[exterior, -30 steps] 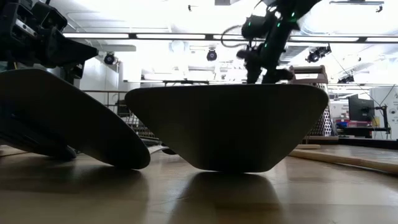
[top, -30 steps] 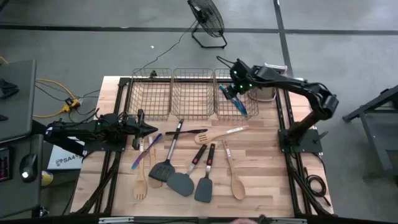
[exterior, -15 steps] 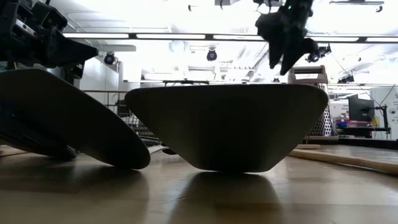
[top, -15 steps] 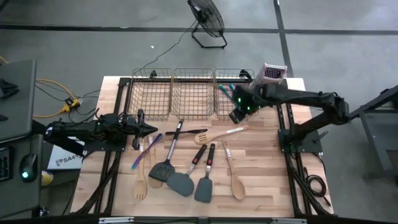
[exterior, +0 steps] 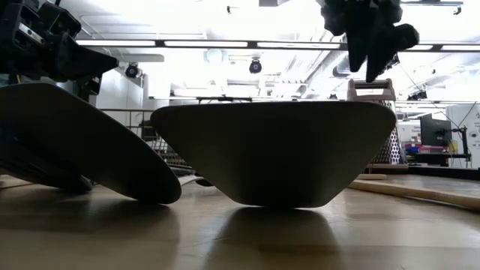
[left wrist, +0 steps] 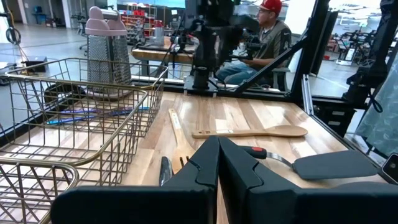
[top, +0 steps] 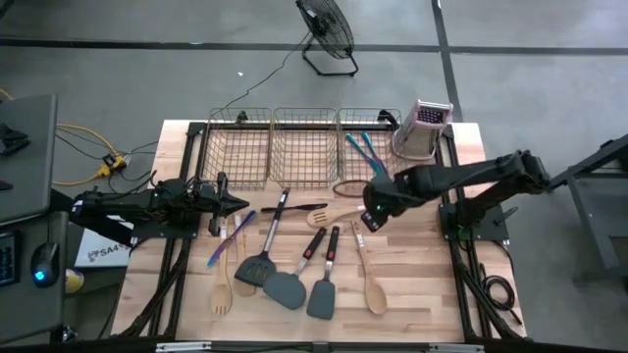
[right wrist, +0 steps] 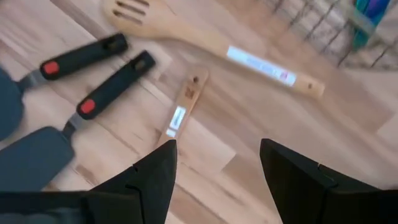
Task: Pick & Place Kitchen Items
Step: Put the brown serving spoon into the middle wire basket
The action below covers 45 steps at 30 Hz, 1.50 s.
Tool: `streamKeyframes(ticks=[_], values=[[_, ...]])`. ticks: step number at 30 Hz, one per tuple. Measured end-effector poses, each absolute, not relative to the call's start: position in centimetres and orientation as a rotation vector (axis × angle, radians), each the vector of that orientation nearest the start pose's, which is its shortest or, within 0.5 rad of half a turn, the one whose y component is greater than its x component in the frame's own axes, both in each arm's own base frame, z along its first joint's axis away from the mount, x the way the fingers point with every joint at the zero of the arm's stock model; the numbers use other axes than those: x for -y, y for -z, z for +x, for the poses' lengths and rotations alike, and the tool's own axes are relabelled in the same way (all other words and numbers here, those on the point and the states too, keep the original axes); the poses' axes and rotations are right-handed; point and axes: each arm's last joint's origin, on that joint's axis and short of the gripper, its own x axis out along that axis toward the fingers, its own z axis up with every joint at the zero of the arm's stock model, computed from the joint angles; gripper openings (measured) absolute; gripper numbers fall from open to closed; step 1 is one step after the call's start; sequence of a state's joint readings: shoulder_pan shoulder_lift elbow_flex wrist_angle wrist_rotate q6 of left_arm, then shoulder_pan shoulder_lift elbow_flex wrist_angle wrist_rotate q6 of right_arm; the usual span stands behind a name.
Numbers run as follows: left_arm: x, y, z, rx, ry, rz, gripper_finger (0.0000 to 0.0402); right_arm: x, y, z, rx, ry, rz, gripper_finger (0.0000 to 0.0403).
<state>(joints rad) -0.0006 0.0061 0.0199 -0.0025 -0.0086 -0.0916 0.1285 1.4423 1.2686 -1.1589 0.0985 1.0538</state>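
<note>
Right gripper [top: 370,218] hangs over the middle of the table [top: 412,284], fingers [right wrist: 152,180] spread wide with nothing between them, directly above a wooden spoon [right wrist: 184,112] whose handle carries a white label too small to read. Beside it lie a slotted wooden spatula [right wrist: 205,46] with a shiny sticker, equally unreadable, and two black-handled spatulas [right wrist: 74,118] with red dots. Blue and teal pieces [top: 361,150] lie in the right-hand basket [top: 365,116], and the left gripper [top: 235,204] rests at the table's left edge, fingers pressed together, empty.
</note>
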Motion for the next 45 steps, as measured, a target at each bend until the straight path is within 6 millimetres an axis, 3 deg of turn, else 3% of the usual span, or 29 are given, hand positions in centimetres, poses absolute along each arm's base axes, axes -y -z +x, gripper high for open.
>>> streamKeyframes(ticks=[11,21,33,45], values=[[0.0,-17.0,9.7,0.012,-0.008,-0.091,0.0003,-7.9,-23.6,28.2,-1.397,0.774,0.815,0.0228],[0.0,-17.0,9.7,0.012,-0.007,-0.091,0.0003,-11.4,-19.2,29.8,-1.476,0.827,0.887,0.0297],[0.0,-17.0,9.7,0.012,-0.008,-0.091,0.0003,-12.4,-15.5,31.6,-1.470,0.846,0.906,0.0289],[0.0,-17.0,9.7,0.012,-0.007,-0.092,0.0003,-11.8,-13.7,32.0,-1.398,0.888,1.016,0.0270]])
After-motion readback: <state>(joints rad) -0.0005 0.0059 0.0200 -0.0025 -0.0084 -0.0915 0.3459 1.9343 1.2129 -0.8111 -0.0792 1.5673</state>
